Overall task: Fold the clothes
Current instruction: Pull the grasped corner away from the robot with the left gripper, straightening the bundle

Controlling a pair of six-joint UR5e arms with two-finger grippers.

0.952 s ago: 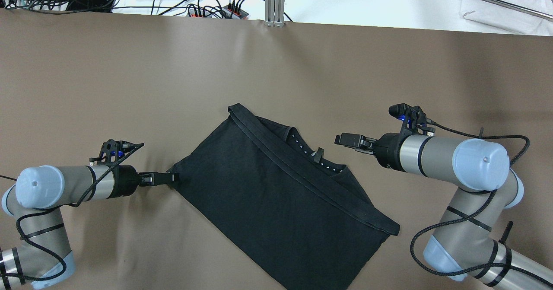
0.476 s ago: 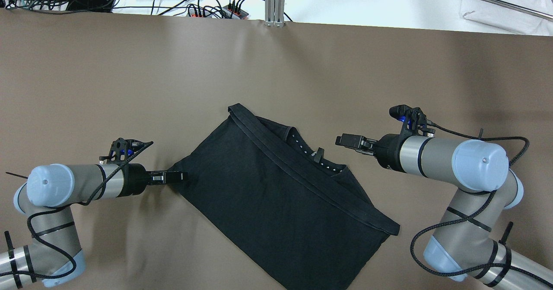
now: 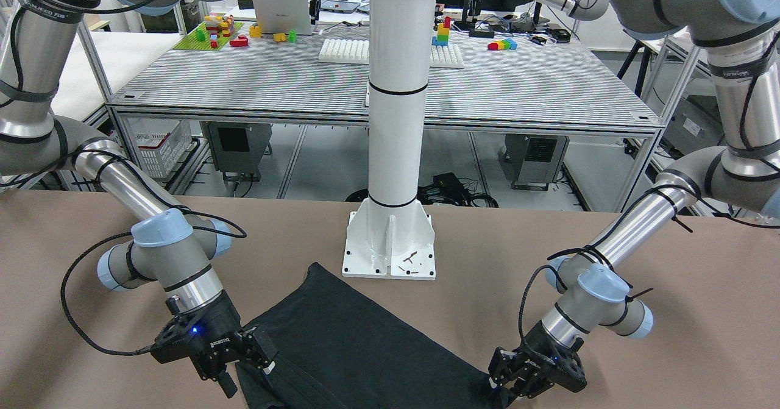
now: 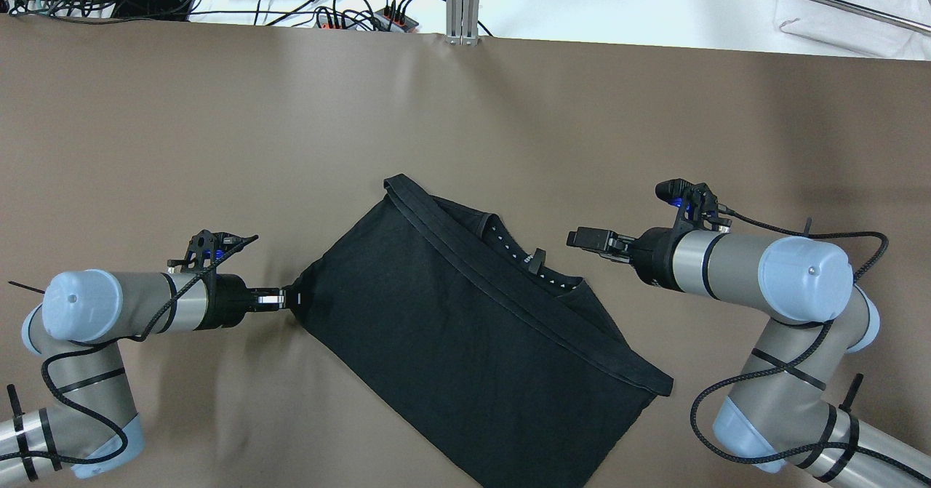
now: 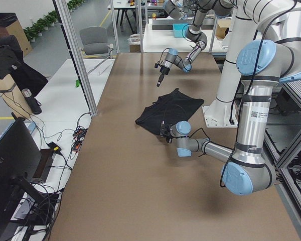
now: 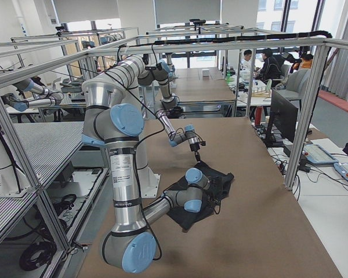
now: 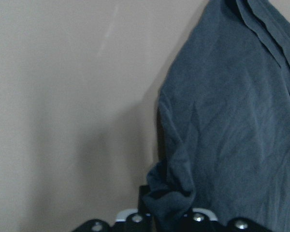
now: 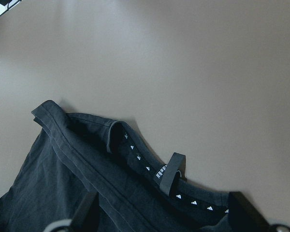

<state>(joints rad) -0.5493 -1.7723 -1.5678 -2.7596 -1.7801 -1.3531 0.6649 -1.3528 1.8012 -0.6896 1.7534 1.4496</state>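
The black garment (image 4: 465,328) lies flat and askew on the brown table, its collar with white marks and a hanging loop (image 4: 537,261) towards the right. My left gripper (image 4: 293,299) is closing on the garment's left corner; the left wrist view shows the fabric (image 7: 232,121) bunched between its jaws. My right gripper (image 4: 583,238) is open and empty, hovering just right of the collar. In the right wrist view the loop (image 8: 171,171) lies ahead of the spread fingers (image 8: 89,212). In the front-facing view the garment (image 3: 347,342) lies between the right gripper (image 3: 256,351) and the left gripper (image 3: 518,391).
The white pillar base (image 3: 390,244) stands at the table's near edge behind the garment. Cables and power strips (image 4: 364,15) and an aluminium post (image 4: 463,1) line the far edge. Brown table (image 4: 218,146) stretches beyond the garment.
My left gripper slid right onto the garment's left corner and is closing on it, bunching the fabric. The right arm has hardly moved.
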